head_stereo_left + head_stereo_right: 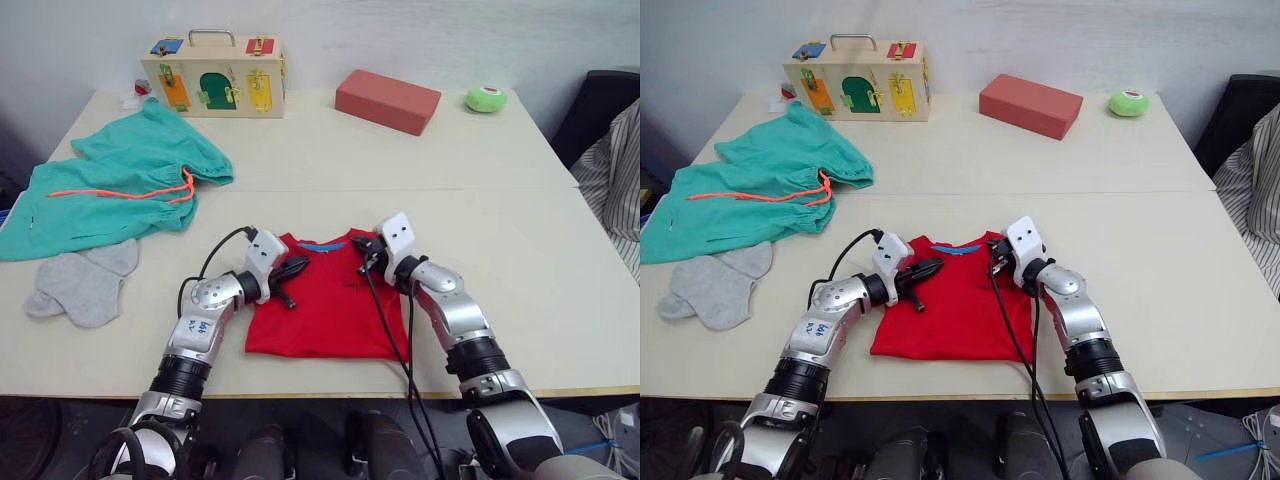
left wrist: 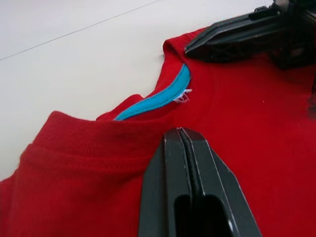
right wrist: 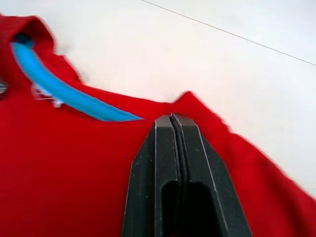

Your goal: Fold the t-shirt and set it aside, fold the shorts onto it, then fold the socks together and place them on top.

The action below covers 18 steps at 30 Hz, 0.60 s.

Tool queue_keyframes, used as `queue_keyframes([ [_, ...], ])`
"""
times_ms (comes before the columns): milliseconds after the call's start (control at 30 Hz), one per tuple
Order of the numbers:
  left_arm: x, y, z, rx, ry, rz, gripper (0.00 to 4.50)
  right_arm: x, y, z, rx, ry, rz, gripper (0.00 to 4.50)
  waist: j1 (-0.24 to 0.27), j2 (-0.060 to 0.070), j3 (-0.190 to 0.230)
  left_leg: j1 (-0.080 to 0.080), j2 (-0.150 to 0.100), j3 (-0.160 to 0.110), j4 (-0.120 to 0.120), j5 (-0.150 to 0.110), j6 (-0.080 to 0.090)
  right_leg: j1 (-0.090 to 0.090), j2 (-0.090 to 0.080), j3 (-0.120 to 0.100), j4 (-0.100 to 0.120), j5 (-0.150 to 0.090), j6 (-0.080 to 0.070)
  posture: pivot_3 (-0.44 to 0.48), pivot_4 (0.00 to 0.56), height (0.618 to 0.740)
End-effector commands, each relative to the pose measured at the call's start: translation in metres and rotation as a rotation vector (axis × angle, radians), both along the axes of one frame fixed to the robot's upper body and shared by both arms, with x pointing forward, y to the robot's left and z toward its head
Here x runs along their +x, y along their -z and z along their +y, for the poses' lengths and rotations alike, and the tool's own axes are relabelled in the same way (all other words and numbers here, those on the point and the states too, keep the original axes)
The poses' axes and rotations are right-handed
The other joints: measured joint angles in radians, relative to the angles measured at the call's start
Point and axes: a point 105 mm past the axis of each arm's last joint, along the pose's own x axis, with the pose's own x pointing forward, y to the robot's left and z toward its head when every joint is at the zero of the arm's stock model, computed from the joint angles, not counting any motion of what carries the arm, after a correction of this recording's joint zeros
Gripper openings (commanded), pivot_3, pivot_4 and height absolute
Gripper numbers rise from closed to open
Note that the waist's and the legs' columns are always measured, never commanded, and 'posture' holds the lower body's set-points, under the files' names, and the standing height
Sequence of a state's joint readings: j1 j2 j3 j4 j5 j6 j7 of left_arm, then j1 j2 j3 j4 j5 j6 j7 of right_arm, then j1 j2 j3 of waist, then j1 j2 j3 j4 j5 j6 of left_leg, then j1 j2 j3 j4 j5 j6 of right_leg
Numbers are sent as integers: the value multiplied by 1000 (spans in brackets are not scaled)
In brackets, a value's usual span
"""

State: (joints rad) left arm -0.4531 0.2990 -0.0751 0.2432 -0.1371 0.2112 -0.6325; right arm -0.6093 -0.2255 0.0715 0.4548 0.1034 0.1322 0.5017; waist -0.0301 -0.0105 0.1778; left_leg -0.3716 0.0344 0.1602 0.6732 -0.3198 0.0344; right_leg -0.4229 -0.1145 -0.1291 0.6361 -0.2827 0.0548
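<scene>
The red t-shirt [image 1: 320, 312] lies flat near the table's front edge, its blue collar label [image 1: 322, 245] at the far end. My left gripper [image 1: 301, 266] is shut on the shirt's left shoulder beside the collar [image 2: 89, 133]. On the right shoulder edge my right gripper [image 1: 366, 256] is pinched shut on the cloth, which peaks slightly at its tip [image 3: 171, 117]. The teal shorts [image 1: 120, 185] with an orange drawstring lie spread at the far left. Just in front of them rest the light grey socks [image 1: 85, 282].
A wooden latch box [image 1: 213, 77], a red-brown block [image 1: 387, 100] and a small green round object [image 1: 485, 98] stand along the table's back edge. A dark chair with striped cloth [image 1: 612, 170] sits off the right side. Black cables trail from both wrists.
</scene>
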Motion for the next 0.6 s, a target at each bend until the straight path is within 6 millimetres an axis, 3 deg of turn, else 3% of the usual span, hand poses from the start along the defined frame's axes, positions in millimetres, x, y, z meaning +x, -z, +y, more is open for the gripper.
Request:
queue_keyframes([
  [33,2,10,17,-60,-85,52,16,7,3,-23,48,95,26,0,0,0,0,1,0,0,0,0,0,0,0,0,0,0,0,0,150,740],
  [100,8,-7,20,-142,-119,-4,16,10,0,-31,83,116,18,0,0,0,0,1,0,0,-1,0,0,1,0,0,-1,0,0,0,150,740],
  [200,13,-29,26,-258,-132,-47,16,4,-21,-28,173,39,-49,0,0,0,0,0,0,0,-2,0,0,0,0,0,-1,0,0,0,150,740],
  [333,18,-36,31,-238,-128,-36,16,-28,-44,-7,141,-187,-125,0,3,0,0,-2,0,0,-6,0,0,-2,0,-1,-1,0,0,0,150,740],
  [500,6,-45,6,-196,9,-53,16,-74,-31,16,-42,-387,-141,0,4,0,0,-4,-1,0,-8,0,0,-3,0,-2,-6,0,0,0,150,740],
  [600,-24,-41,-11,-141,196,-62,16,-93,-24,24,-3,-423,-109,0,2,0,0,-4,-1,0,-9,0,0,-3,1,-2,-7,0,0,0,150,740],
])
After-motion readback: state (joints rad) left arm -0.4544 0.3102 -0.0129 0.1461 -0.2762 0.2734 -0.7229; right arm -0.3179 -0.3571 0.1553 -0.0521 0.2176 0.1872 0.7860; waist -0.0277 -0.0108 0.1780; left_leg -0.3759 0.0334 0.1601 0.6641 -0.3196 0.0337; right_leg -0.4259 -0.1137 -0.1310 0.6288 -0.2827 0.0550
